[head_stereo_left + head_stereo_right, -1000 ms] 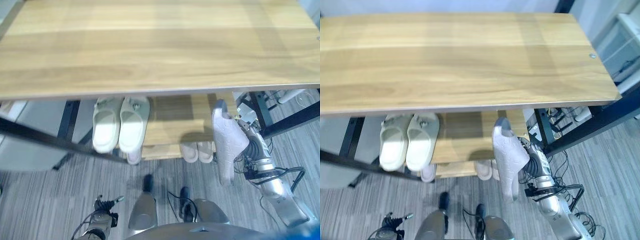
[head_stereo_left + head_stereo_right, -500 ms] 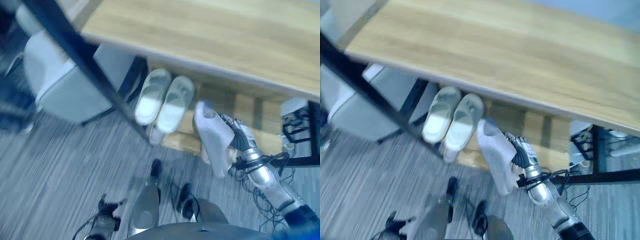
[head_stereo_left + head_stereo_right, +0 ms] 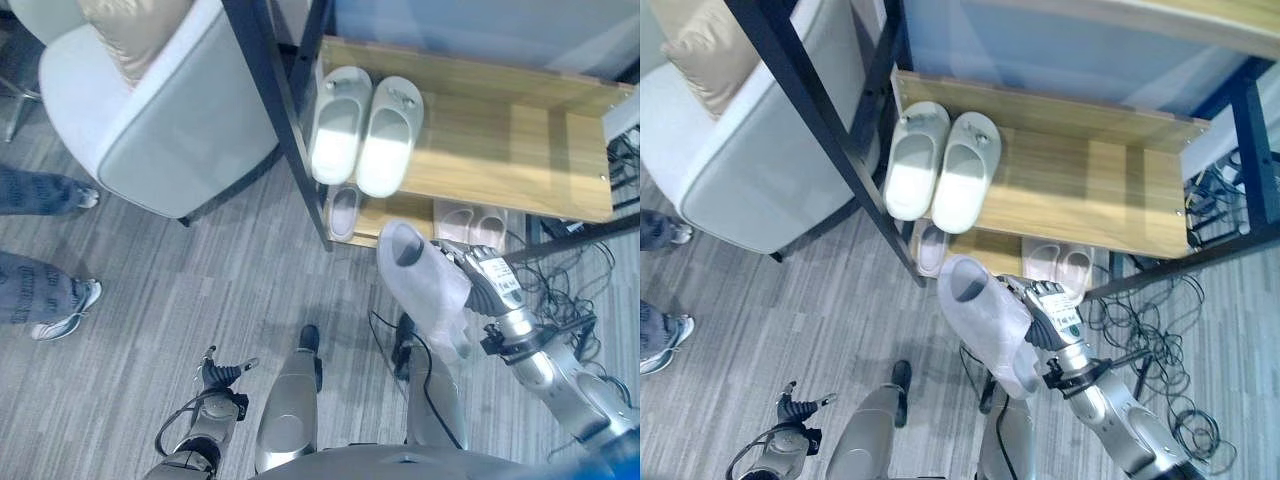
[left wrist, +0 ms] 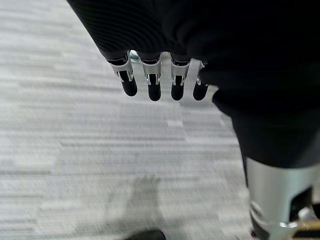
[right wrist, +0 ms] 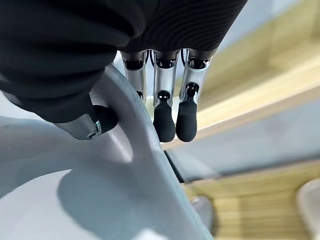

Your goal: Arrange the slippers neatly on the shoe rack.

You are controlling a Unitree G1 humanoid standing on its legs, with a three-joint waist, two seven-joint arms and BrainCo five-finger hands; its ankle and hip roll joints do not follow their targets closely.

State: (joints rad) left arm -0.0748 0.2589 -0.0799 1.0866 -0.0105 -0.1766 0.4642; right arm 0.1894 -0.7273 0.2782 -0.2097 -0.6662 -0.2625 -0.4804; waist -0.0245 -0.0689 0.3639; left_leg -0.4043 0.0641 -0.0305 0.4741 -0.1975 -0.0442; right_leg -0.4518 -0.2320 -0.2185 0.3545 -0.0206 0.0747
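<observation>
My right hand is shut on a pale grey slipper, held toe-down in the air in front of the shoe rack. In the right wrist view the thumb and fingers pinch the slipper at its upper band. A white pair of slippers lies side by side at the left end of the rack's wooden shelf. A lower shelf carries a single slipper and a beige pair. My left hand hangs low over the carpet, its fingers straight and holding nothing.
A grey-white armchair with a beige cushion stands left of the rack's black post. A person's jeans-clad legs and sneakers are at the far left. Cables lie on the floor to the right.
The camera has swung down from the rack's wooden top to its lower shelves and the floor. My right hand keeps its hold on the grey slipper.
</observation>
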